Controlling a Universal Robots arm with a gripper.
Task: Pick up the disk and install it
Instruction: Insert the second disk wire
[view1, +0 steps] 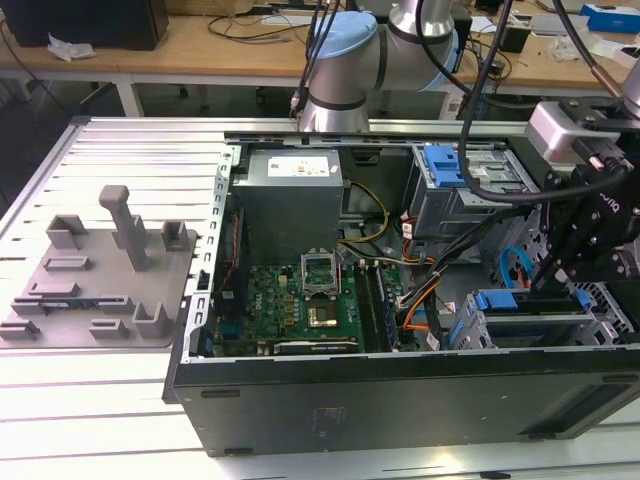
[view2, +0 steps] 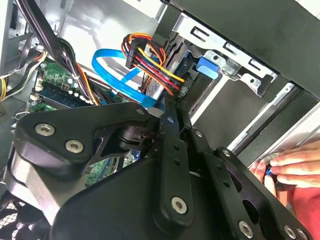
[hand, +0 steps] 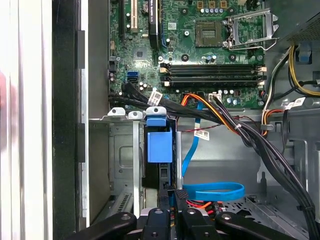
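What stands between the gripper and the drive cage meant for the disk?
Nothing visible lies directly between the gripper and the blue-latched grey cage in the first wrist view. A blue flat cable loops close beside that path.

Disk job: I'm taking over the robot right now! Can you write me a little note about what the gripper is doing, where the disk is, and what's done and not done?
Gripper: low inside the open computer case, right at the drive cage. It is nearly shut.
Disk: the blue-framed piece standing on edge in the cage slot next to the gripper looks like it. Its silver face is hidden, so I am not sure.
Done: the pick-up seems finished and the disk is at its slot.
Left: I cannot tell if it is pushed fully home.
Careful: a person's hand is close to the gripper in the second wrist view.
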